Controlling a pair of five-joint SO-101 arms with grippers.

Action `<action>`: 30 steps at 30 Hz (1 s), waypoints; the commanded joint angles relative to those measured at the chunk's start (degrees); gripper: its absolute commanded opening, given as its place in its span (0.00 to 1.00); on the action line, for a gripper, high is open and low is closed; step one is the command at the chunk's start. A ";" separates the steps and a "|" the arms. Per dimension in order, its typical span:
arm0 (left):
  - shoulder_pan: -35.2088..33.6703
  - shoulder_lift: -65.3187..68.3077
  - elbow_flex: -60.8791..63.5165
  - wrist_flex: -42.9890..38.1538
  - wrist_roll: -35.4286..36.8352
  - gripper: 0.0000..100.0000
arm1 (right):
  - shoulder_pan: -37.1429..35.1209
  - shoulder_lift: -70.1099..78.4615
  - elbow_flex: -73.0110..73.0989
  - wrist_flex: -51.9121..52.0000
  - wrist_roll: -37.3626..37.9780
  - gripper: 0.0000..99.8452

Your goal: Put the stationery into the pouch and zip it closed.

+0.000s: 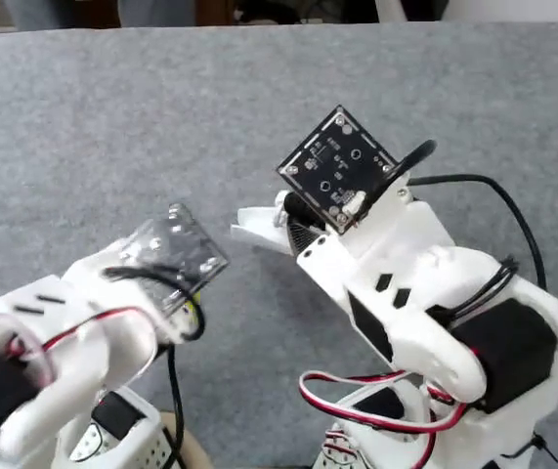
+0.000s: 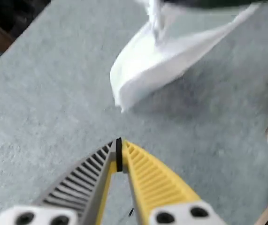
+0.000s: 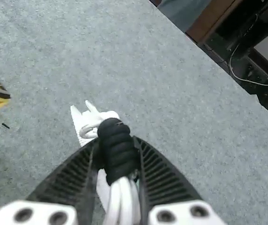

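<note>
Grey felt surface (image 1: 103, 107) meets wooden furniture (image 3: 213, 18) behind.

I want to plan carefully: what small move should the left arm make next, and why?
Probably open the left tool and ease toward the white pouch: it is shut and empty, while the right tool is shut on the pouch, whose free end hangs just ahead.
</note>
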 commanded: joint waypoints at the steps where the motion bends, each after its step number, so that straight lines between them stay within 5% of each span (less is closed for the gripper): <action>1: 2.95 0.35 -7.34 0.26 3.78 0.03 | 0.62 -0.75 -2.77 0.18 -1.05 0.01; 4: 2.59 0.35 -8.13 0.26 -1.85 0.05 | 0.62 -0.92 -2.77 0.18 -1.05 0.01; 9: -2.33 -0.18 -4.62 0.18 -6.33 0.31 | 0.70 -1.01 -2.51 0.26 -1.05 0.01; 11: -2.68 0.00 -3.30 0.09 -8.53 0.33 | 0.70 -1.01 -2.51 0.26 -1.05 0.01; 21: -1.80 0.26 5.67 -11.96 -15.30 0.30 | 0.35 -1.01 -2.42 0.35 -5.54 0.01; 30: 4.00 0.53 4.00 -12.57 -26.73 0.17 | -0.62 -1.01 -1.45 0.35 -6.68 0.01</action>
